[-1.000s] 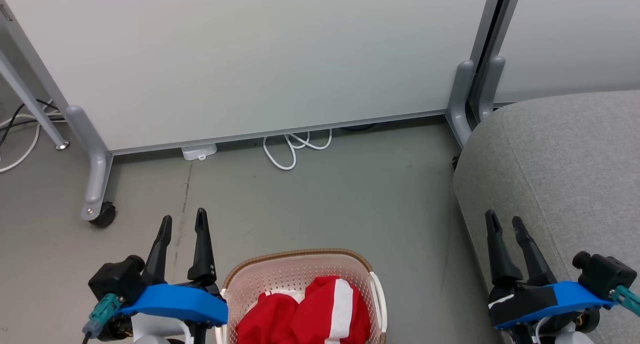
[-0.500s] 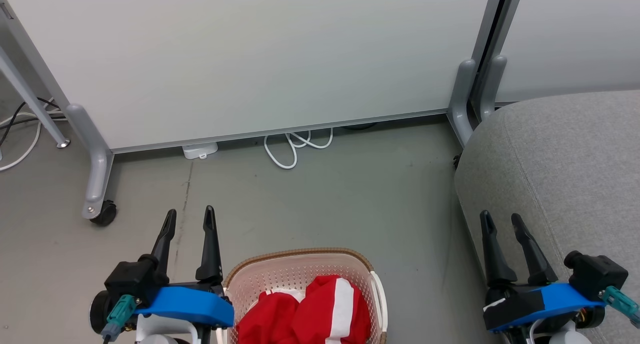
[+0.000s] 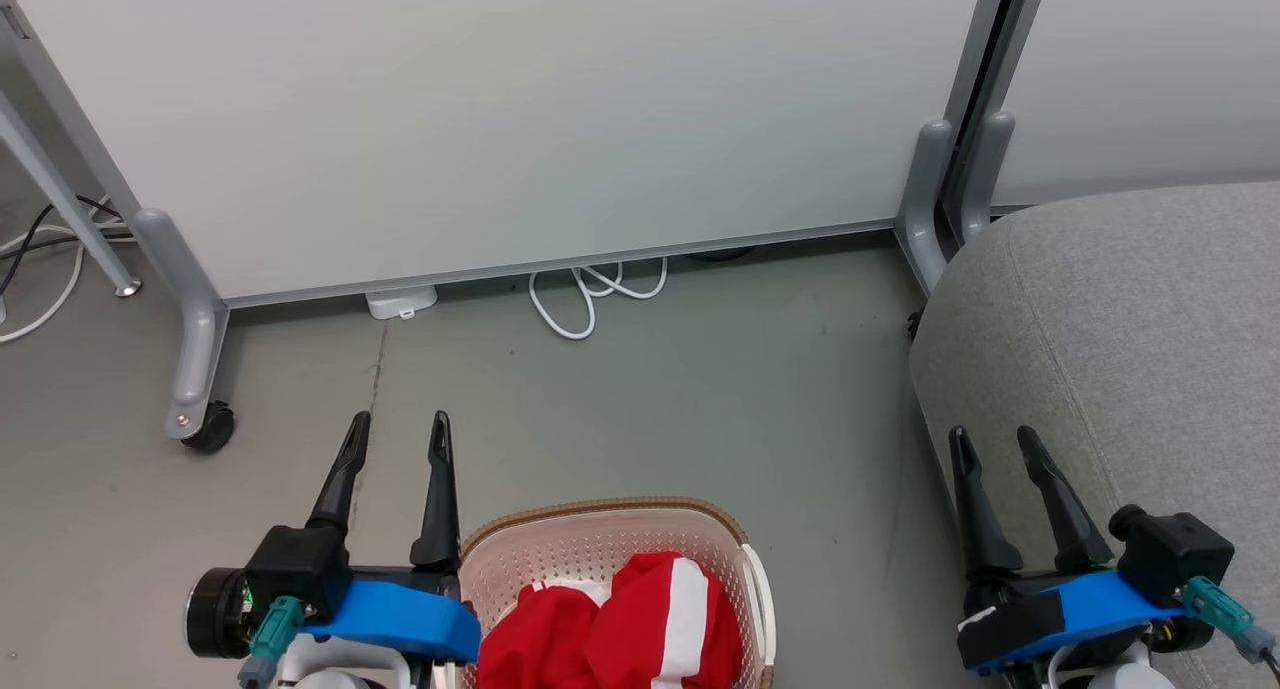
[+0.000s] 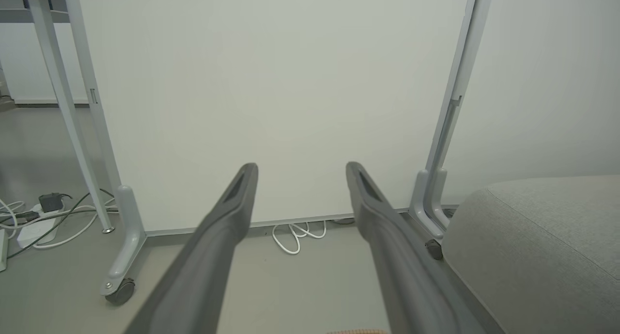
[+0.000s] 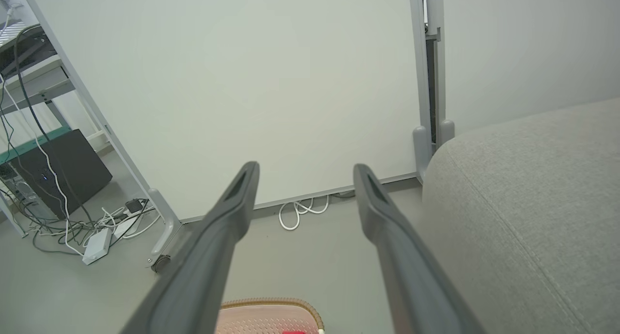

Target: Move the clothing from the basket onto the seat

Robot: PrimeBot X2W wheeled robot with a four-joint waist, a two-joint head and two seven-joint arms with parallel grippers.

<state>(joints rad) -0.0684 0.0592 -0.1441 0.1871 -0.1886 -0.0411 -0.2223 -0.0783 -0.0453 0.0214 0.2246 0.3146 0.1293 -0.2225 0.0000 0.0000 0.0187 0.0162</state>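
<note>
The floor (image 3: 650,399) is grey-green and smooth. At its far side stands a white partition (image 3: 500,119) on grey legs with small wheels, and a loop of white cable (image 3: 585,304) lies under its lower edge. At the near edge of the head view, in the middle, stands the basket (image 3: 620,507). The clothing (image 3: 610,629) lies inside it in a red heap, and one piece shows a broad white stripe. The seat (image 3: 1150,309) is at the right, large and grey, apart from the basket with bare floor between them. The left gripper (image 3: 398,421) hovers just left of the basket, its two fingers spread wide and holding nothing. The right gripper (image 3: 992,434) hovers at the near left edge of the seat, also spread wide and empty. By this, the task seems to be at its beginning. No garment is gripped and none lies on the part of the seat that shows. Both pieces have to be lifted out and carried to the right.
</note>
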